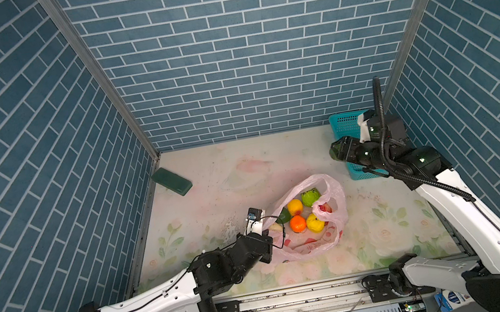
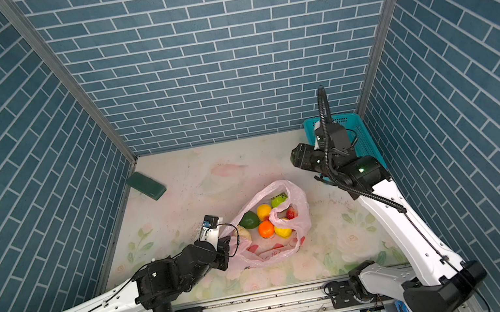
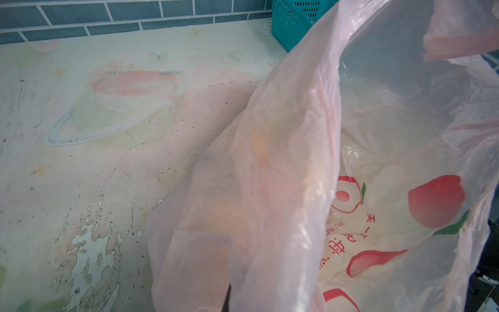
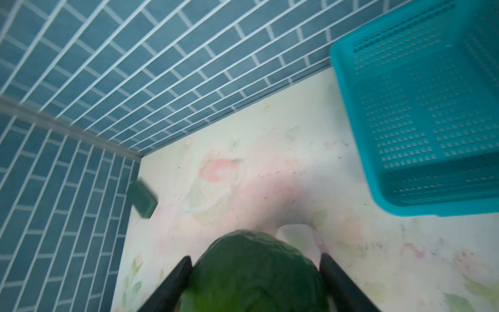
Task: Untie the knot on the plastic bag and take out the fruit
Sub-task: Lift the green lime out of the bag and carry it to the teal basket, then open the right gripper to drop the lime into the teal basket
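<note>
Beside the teal mesh basket (image 1: 344, 120) the right claw (image 4: 255, 260) clasped a seemingly firm dark green toy fruit (image 4: 251, 281) across its middle, while, well apart from it, the left claw (image 1: 266, 233) pinched the rim of the flimsy pink plastic bag (image 1: 308, 246).

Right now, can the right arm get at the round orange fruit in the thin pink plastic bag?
Probably not yet: the orange fruit lies uncovered in the open pink bag, but the right tool is shut on a dark green fruit.
</note>
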`<state>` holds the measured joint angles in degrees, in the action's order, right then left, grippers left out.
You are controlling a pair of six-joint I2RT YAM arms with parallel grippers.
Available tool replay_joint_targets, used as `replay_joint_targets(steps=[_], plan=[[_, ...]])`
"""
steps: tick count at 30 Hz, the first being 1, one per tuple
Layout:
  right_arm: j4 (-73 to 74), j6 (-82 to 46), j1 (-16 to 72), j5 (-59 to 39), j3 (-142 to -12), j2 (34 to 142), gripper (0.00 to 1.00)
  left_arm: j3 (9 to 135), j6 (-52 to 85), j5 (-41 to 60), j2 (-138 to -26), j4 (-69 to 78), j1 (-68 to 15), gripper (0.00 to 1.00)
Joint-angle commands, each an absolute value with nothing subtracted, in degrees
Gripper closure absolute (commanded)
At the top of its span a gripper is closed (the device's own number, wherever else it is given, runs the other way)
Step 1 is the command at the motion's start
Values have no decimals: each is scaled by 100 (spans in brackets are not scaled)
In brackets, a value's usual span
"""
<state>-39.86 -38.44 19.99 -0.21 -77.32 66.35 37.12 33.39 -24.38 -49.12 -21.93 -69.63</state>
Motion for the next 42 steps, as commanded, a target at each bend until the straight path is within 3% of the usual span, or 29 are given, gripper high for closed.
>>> replay_joint_targets(steps=[1,6,14,16,18,21,25,35,42], plan=[[-3664,-3422,1190,-466,-7307,6874,53,3867,3278,-2446,-4887,-2171,-6981,100],[-3063,-3229,195,-914,-7304,7982,53,3836,3261,-2390,-4902,-2119,-6991,100],[-2951,-2895,-166,-654,-8101,9670,52,3867,3200,-2380,-4931,-2022,-6992,100],[-3052,-2834,-177,-578,-8243,9941,47,3867,3184,-2395,-4924,-2006,-6990,100],[-3124,-2804,-175,-536,-8321,10130,35,3867,3177,-2410,-4920,-1995,-6996,100],[-3133,-2813,-176,-314,-8286,10173,22,3867,3160,-2434,-4909,-1978,-6988,100],[-3257,-2812,-176,-198,-8281,10160,14,3867,3142,-2439,-4887,-1978,-6988,100],[-3544,-2811,-56,-374,-8148,9560,8,3806,3127,-2456,-4682,-2109,-6995,100],[-3998,-2926,756,-679,-7968,8294,8,3815,3077,-2453,-4674,-2018,-6991,100]])
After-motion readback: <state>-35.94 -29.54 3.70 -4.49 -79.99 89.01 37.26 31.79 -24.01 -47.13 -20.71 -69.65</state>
